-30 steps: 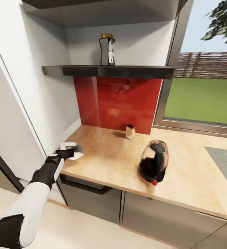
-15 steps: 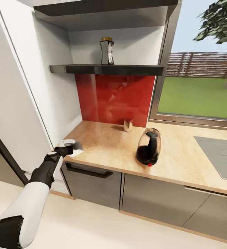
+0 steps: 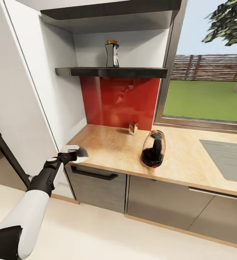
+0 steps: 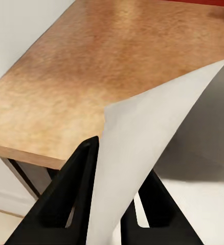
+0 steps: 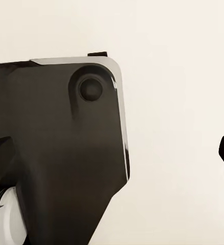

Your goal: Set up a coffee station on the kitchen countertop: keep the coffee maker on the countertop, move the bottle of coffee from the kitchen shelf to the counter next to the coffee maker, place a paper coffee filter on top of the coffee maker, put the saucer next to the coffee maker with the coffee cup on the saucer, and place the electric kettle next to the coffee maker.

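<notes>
Paper coffee filter [image 4: 142, 148] clamped in my left claw [image 3: 73, 156] at the tabletop's [image 3: 111, 148] front-left corner.
Electric kettle [image 3: 153, 148] stands mid-tabletop; bottle of coffee [image 3: 112, 54] sits on the kitchen shelf [image 3: 111, 72]; my right claw is open and empty.

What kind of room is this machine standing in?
A home kitchen, by the look of it: a wooden countertop over grey cabinets, an electric kettle on it, a red backsplash and a sink.
</notes>
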